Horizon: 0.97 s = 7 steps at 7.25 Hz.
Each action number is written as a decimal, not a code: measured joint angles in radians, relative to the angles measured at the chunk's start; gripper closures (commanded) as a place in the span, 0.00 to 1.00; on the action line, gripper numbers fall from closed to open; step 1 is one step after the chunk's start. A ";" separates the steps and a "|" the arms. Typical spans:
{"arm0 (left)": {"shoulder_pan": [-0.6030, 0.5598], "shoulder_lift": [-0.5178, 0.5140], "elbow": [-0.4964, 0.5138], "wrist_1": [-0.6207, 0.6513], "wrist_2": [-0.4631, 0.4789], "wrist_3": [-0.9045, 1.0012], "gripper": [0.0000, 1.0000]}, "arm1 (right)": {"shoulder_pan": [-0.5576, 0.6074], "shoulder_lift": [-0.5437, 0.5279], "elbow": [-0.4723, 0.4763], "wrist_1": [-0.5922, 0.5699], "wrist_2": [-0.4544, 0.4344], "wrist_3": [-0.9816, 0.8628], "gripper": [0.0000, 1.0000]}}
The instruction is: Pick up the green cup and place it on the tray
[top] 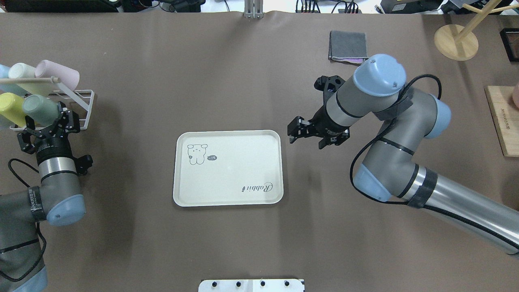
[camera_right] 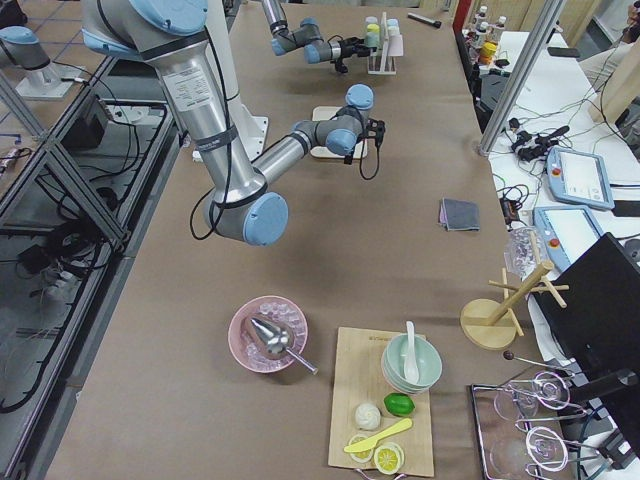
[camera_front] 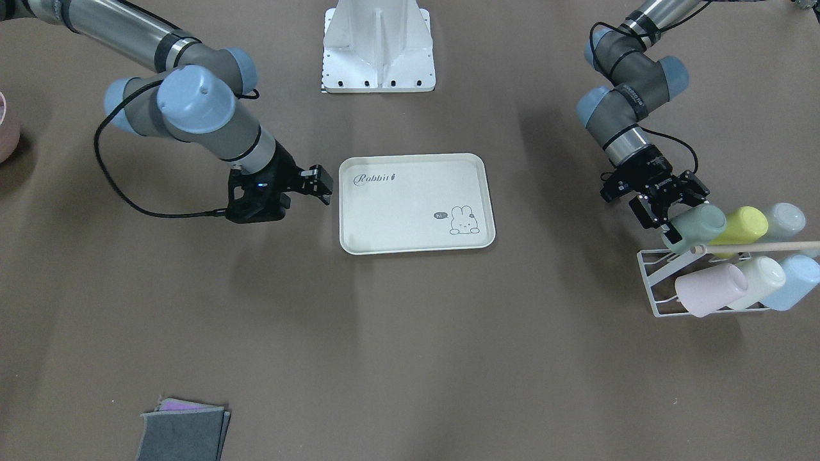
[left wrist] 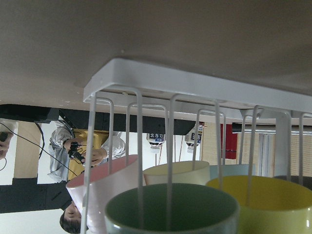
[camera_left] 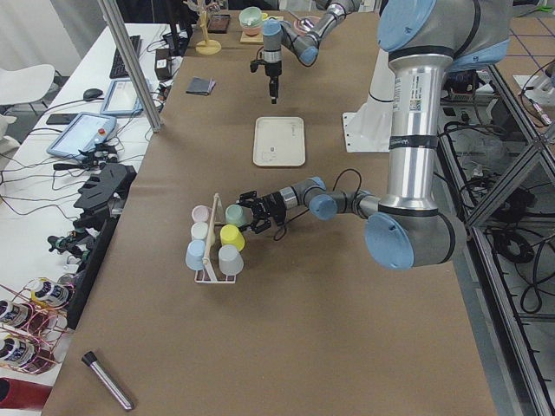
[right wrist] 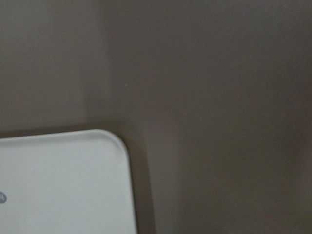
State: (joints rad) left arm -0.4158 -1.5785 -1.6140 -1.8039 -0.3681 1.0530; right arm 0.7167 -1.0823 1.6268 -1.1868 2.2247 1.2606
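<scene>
The green cup (camera_front: 695, 225) hangs upside down, tilted, on a white wire rack (camera_front: 653, 282) among other cups; it also shows in the overhead view (top: 40, 108). My left gripper (camera_front: 672, 214) is open, its fingers on either side of the cup's mouth end (top: 46, 121). In the left wrist view the cup's green rim (left wrist: 170, 209) fills the bottom edge behind the rack wires. The cream tray (camera_front: 410, 211) with "Rabbit" script lies empty at the table's middle (top: 227, 174). My right gripper (camera_front: 320, 186) looks open and empty, hovering just beside the tray's short edge (top: 294, 133).
The rack also holds yellow (camera_front: 743, 224), pink (camera_front: 711, 289), cream (camera_front: 762, 280) and light blue (camera_front: 794, 282) cups under a wooden rod (camera_front: 762, 246). A folded grey cloth (top: 348, 46), a wooden stand (top: 456, 40) and a board (top: 502, 121) sit on the robot's right side.
</scene>
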 measured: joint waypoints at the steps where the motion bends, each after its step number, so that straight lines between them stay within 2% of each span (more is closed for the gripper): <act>1: -0.005 -0.001 0.001 0.000 0.000 0.000 0.02 | 0.065 -0.046 0.012 -0.003 0.048 -0.080 0.00; 3: -0.014 -0.014 0.011 -0.001 -0.002 -0.001 0.04 | 0.180 -0.196 0.062 -0.006 0.115 -0.311 0.00; 4: -0.019 -0.028 0.025 -0.002 -0.003 -0.001 0.12 | 0.242 -0.263 0.075 -0.004 0.157 -0.398 0.01; 6: -0.028 -0.046 0.048 -0.011 -0.003 -0.001 0.44 | 0.398 -0.382 0.077 -0.010 0.212 -0.625 0.01; 7: -0.032 -0.048 0.054 -0.015 -0.004 0.000 0.55 | 0.460 -0.439 0.079 -0.015 0.217 -0.688 0.01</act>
State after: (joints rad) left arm -0.4474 -1.6265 -1.5602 -1.8189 -0.3720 1.0526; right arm 1.1768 -1.5214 1.7055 -1.2017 2.4416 0.5723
